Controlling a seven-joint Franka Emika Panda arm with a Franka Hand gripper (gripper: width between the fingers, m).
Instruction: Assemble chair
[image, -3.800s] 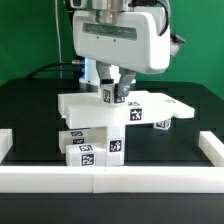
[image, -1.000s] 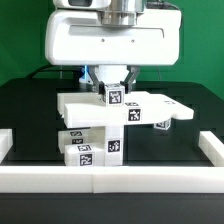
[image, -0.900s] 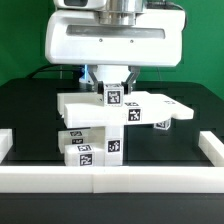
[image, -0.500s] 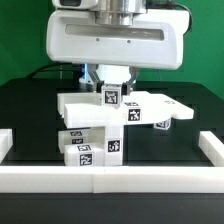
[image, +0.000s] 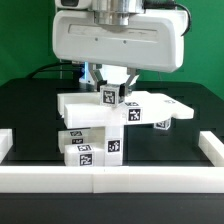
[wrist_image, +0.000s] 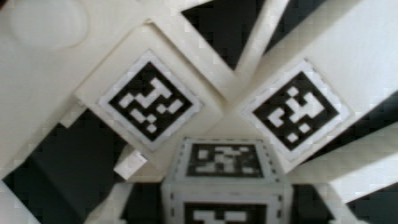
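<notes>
The chair's flat white slab (image: 150, 104) lies on top of stacked tagged white pieces (image: 92, 146) at the table's middle. A small white tagged block (image: 110, 96) stands upright on the slab's middle, and my gripper (image: 111, 99) is shut on it from above. In the wrist view the block (wrist_image: 222, 160) sits between my fingers, with my gripper (wrist_image: 222, 198) closed on its sides. Beyond it the slab (wrist_image: 89, 80) shows two large tags. The block's lower end is hidden where it meets the slab.
A long low white rail (image: 110, 180) runs along the front, with side rails at the exterior view's left (image: 5, 142) and right (image: 212, 145). The tabletop (image: 30, 105) is black, with a green wall behind.
My gripper has turned a little about the block over the last second. The block's tag now looks slightly rotated. The slab has not moved.
</notes>
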